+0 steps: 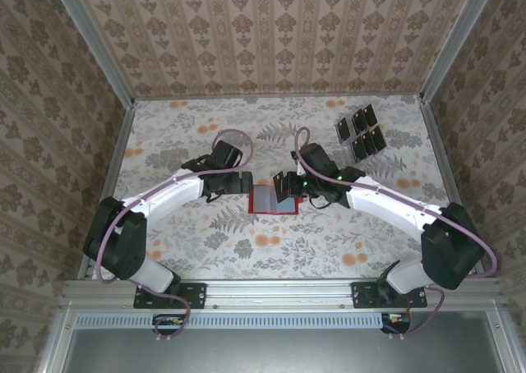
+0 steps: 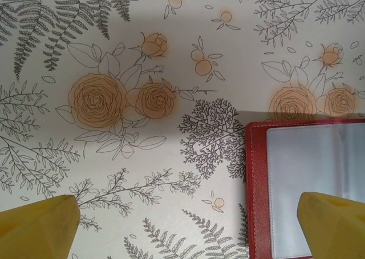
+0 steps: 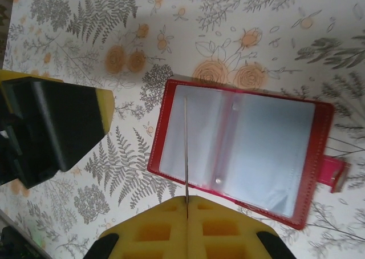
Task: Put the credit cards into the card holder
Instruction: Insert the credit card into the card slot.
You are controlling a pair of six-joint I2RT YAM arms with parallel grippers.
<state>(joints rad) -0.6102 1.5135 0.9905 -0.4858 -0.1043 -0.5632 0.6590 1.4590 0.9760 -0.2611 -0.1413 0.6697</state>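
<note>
Early: pockets look empty.
R gripper [image 3: 187,201] pinched shut on one card [image 3: 186,145], edge-on over open card holder [image 3: 239,150] mid-table; L gripper [image 2: 188,219] wide open, empty, beside it; other credit cards [image 1: 362,132] far right.

Open card holder [image 1: 267,200] at the middle of the table [image 1: 205,250], credit cards [image 1: 360,133] set well apart at 2 o'clock

The card holder is laid flat on the table, and the credit cards are grouped at 2 o'clock from it, near the far right corner. The left gripper [image 1: 243,184] is placed at the holder's 9 o'clock edge, which is straddled by its spread fingers. The right gripper [image 1: 286,187] is held above the holder's 2 o'clock corner, with a single card [image 3: 186,145] pinched edge-on over the pockets
</note>
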